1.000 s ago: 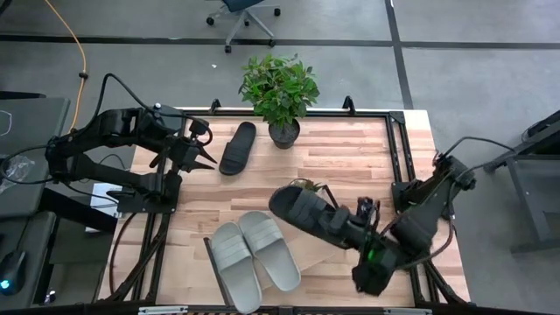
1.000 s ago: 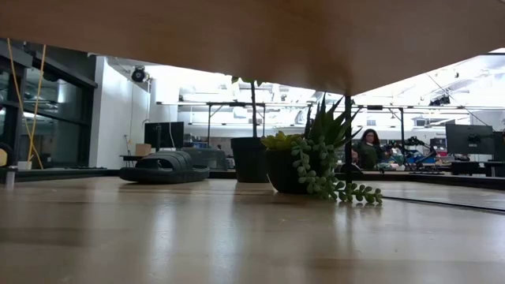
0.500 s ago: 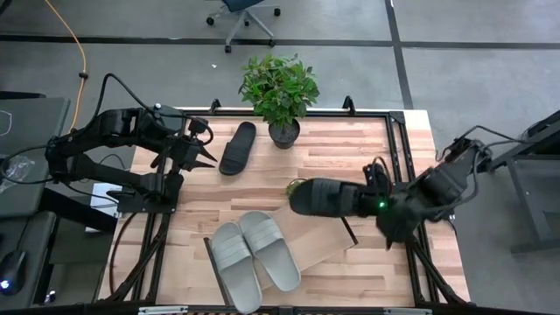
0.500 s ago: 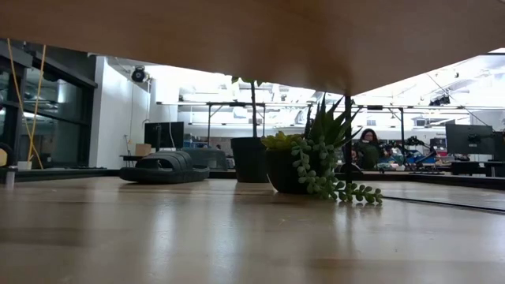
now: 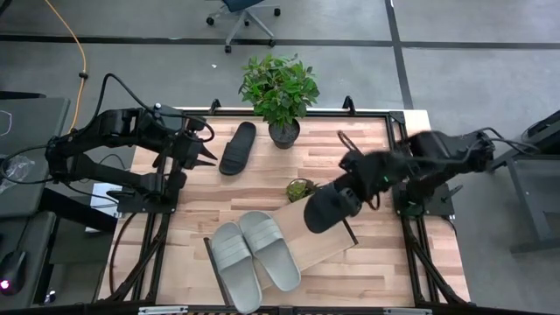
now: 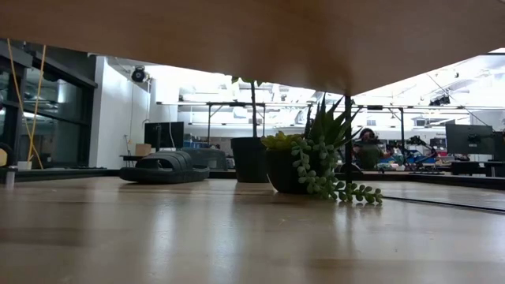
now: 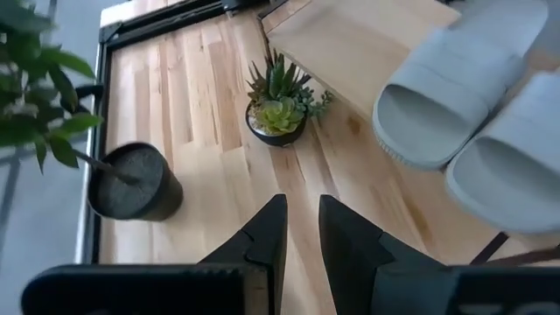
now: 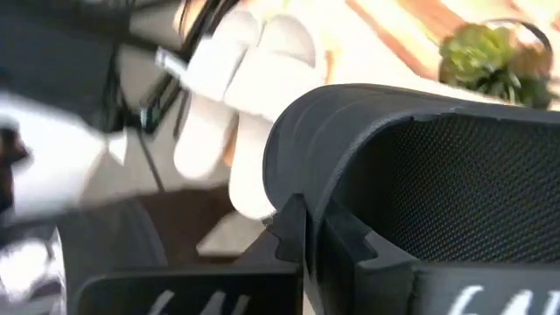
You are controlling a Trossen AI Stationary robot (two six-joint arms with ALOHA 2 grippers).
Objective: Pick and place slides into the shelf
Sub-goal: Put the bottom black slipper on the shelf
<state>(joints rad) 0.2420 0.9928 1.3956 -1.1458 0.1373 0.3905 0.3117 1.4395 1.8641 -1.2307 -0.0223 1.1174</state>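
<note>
Black rubber fills my right gripper (image 8: 304, 229): its fingers are pinched tight on the edge of a black slide (image 5: 331, 206), which hangs right of centre in the overhead frame, over the right end of the shelf (image 5: 317, 238). That shelf lies tilted in the lower middle of the frame, and the two grey slides (image 5: 254, 252) sit side by side on its left part, heels toward the bottom edge. Just above the shelf's upper edge stands a small succulent pot (image 5: 300, 189). The other black slide (image 5: 237, 147) lies on the table (image 5: 350, 149) in the upper middle, beside the leafy potted plant (image 5: 278, 89). My left gripper (image 7: 299, 229) waits at the upper left, near that slide, fingers only slightly parted and holding nothing.
</note>
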